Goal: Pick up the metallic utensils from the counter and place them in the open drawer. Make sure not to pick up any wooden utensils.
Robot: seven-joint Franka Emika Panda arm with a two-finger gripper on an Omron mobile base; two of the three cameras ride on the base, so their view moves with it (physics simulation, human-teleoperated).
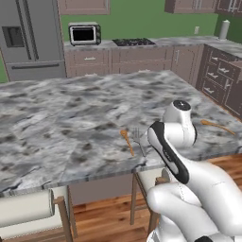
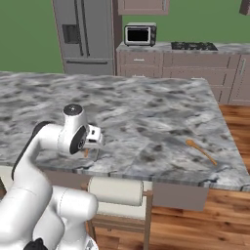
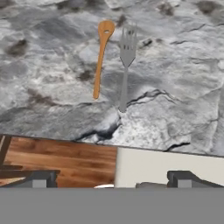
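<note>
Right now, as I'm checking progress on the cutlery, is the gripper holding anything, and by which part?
Nothing is held. The gripper is open above the counter's edge, short of the fork and wooden spoon.

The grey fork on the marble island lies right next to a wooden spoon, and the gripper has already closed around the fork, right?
Not quite. The grey fork does lie beside the wooden spoon on the island, but the hand view shows the gripper open and short of the fork, holding nothing.

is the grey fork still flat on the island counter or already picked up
Flat on the counter: the fork lies beside a wooden spoon, with the open gripper short of it.
</note>
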